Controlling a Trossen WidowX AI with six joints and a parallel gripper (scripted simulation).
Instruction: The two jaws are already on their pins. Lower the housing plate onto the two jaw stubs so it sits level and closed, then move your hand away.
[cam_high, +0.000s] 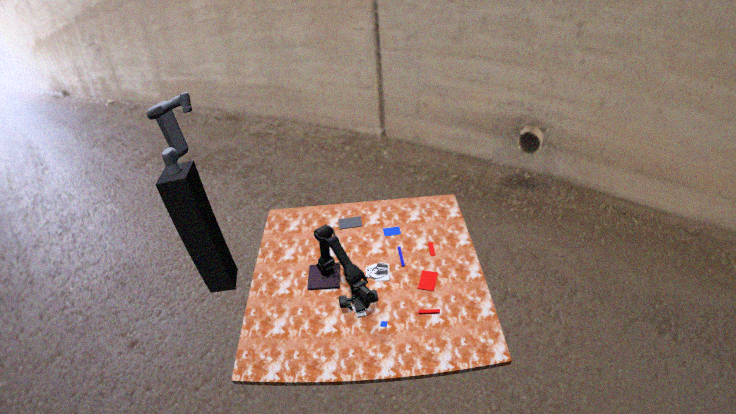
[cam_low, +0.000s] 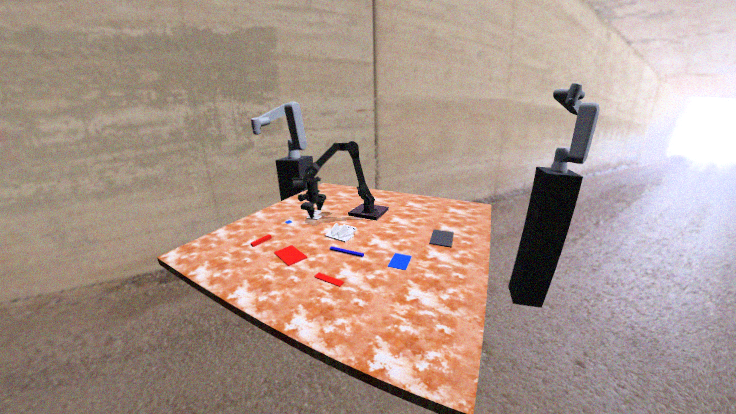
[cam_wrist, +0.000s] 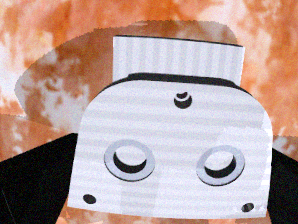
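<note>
Wrist view: the gripper's fingers (cam_high: 359, 301) (cam_low: 314, 207) are clamped on the white housing plate (cam_wrist: 175, 127) (cam_high: 361, 312) (cam_low: 317, 214), apart from the white jaw assembly (cam_high: 378, 271) (cam_low: 340, 232). The grasp seems done; carrying, lowering it level onto the stubs, and withdrawing remain.

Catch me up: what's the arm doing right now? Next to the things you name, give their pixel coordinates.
The black arm has the white housing plate (cam_wrist: 175, 130) in its gripper (cam_high: 361, 312) (cam_low: 314, 216) (cam_wrist: 173, 152), fingers closed on its two sides. It is down near the patterned table (cam_high: 437, 350) (cam_low: 411, 329) (cam_wrist: 30, 65), beside its own base. The white assembly (cam_high: 378, 271) (cam_low: 340, 232) lies apart from it, so the plate isn't seated there. Placing it looks like the next job.
</note>
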